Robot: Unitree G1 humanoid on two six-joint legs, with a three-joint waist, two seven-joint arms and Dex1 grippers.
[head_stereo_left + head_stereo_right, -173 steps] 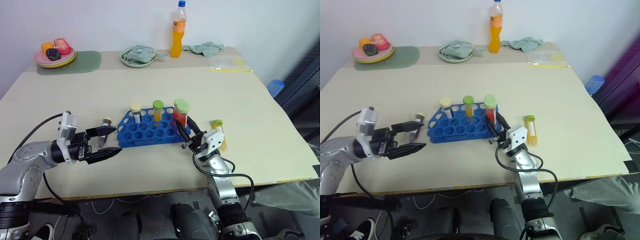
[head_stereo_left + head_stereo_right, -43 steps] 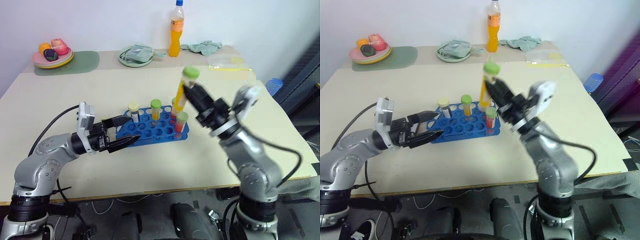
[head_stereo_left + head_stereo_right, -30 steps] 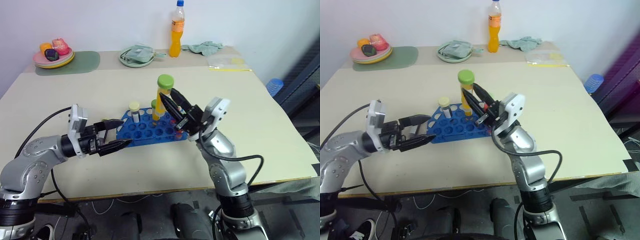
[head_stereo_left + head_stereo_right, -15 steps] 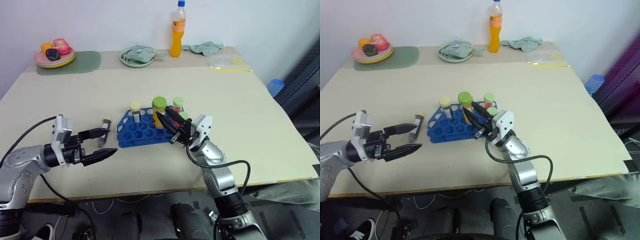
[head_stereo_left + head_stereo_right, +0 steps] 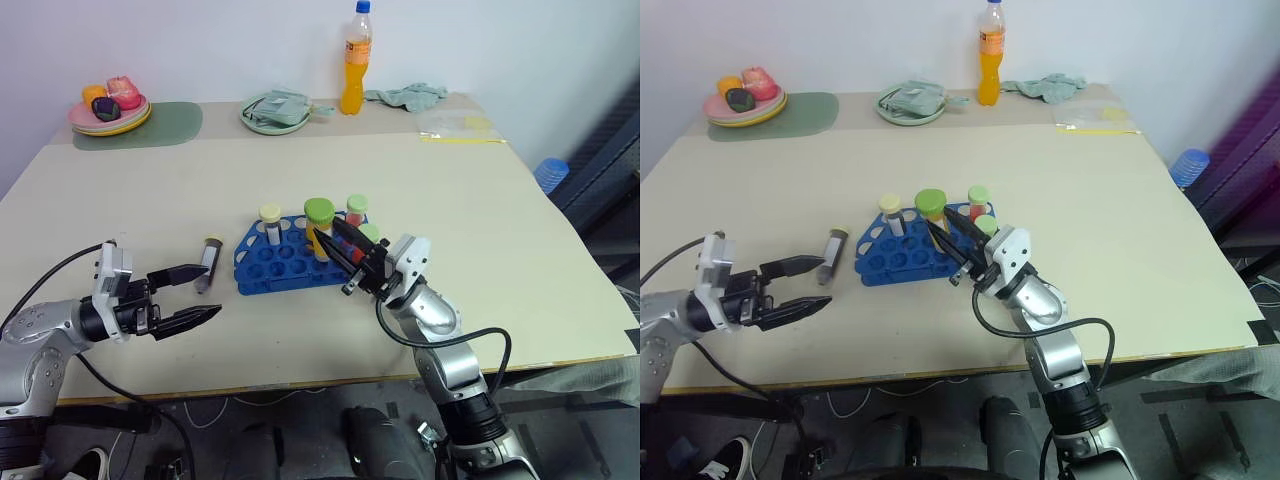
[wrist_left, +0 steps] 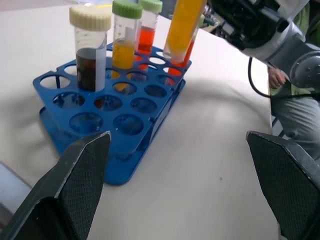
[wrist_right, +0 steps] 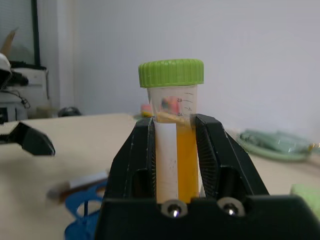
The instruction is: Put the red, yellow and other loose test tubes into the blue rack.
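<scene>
**labrat_22:** Right claw [image 5: 335, 243] is clamped on the clear plastic tube of yellow liquid with the green screw cap [image 5: 319, 222], holding it over the blue plastic tube rack [image 5: 290, 264], bottom end down above the holes. Looks like it's lining up a slot.

**tubewrangler:** Yep, and the left claw [image 5: 185, 296] sits spread wide and empty near the small dark tube with the tan cap [image 5: 208, 262], lying on the beige desk [image 5: 480, 220] just beside the rack. Probably next in line.

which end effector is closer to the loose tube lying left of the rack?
Left. The left end effector sits open just short of the loose tube; the right end effector is over the rack, gripping a yellow tube.
</scene>
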